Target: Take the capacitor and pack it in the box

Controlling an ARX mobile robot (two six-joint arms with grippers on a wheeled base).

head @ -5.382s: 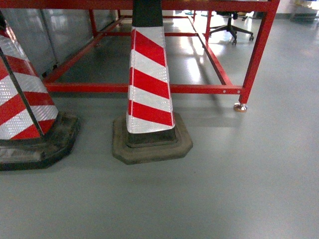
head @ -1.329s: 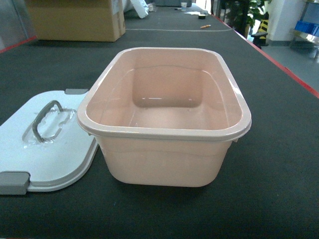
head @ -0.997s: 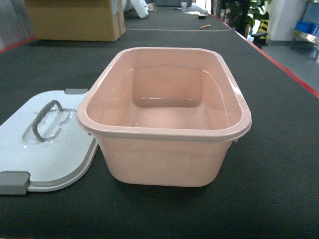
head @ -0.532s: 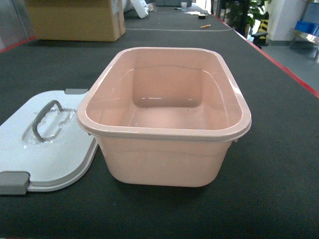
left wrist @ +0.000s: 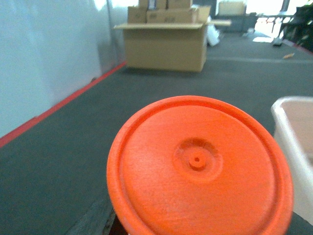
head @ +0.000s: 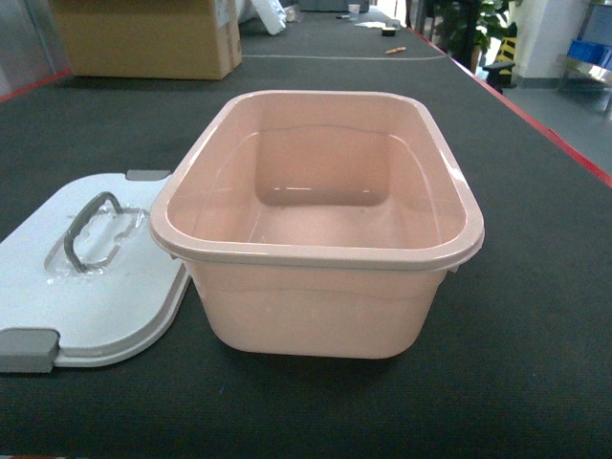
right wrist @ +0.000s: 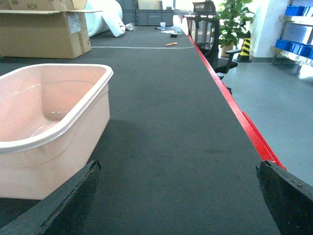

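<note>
An orange capacitor [left wrist: 200, 171] fills the left wrist view end-on, a round face with a small centre boss. It is held up just left of the box [left wrist: 293, 127]. My left gripper is shut on it, its jaws hidden behind the disc apart from a dark sliver of one finger [left wrist: 100, 220]. The pale pink box [head: 316, 256] stands open with nothing inside it at the middle of the dark mat. Its white lid [head: 86, 287] with the grey handle lies flat to its left. My right gripper [right wrist: 178, 196] is open to the right of the box [right wrist: 54, 127], with only mat between its fingers. Neither gripper shows in the head view.
A brown cardboard carton [head: 143, 38] stands at the back left of the table. The red table edge [right wrist: 234, 112] runs along the right, with grey floor beyond. A black office chair [right wrist: 210, 34], a plant and blue bins [right wrist: 296, 46] stand off to the far right.
About five seconds ago the head view showed floor and striped cones; it now shows the table with the box. Over the last second my left gripper has moved a little up and sideways with the capacitor.
</note>
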